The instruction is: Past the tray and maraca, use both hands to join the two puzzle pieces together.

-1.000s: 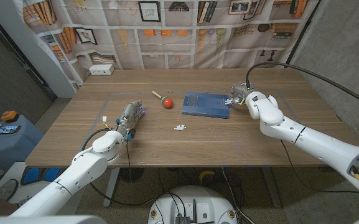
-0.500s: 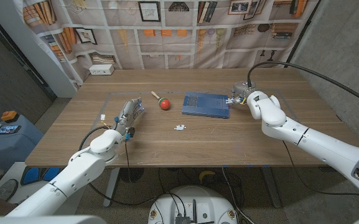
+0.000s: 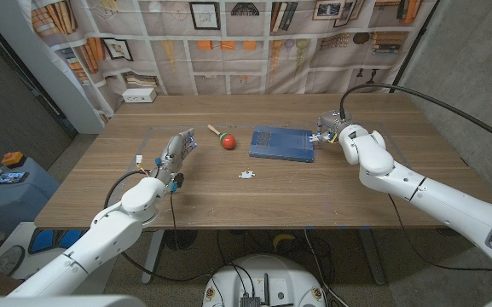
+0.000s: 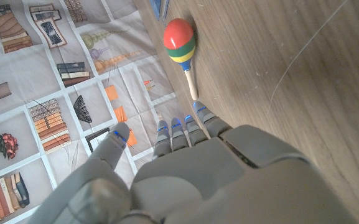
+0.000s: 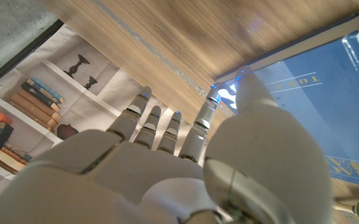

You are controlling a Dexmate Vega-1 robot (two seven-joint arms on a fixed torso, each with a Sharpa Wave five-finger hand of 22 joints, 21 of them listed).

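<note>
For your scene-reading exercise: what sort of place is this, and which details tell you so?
Probably a robot test room or lab dressed as a study. The bookshelves are only a printed backdrop, the wooden table has marked lines, and a cable trails to the right arm.

Maraca (image 3: pixel 225 139) left of tray (image 3: pixel 282 143); puzzle piece (image 3: pixel 246 175) nearer, between them.

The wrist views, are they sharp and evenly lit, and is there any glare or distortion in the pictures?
Left wrist view: the maraca and wood grain are sharp, the left hand close to the lens is soft. Right wrist view: the right hand is blurred and bright, and a bluish glint sits at the blue tray edge. Head view: even light, soft shadows, and the table edges bow slightly.
</note>
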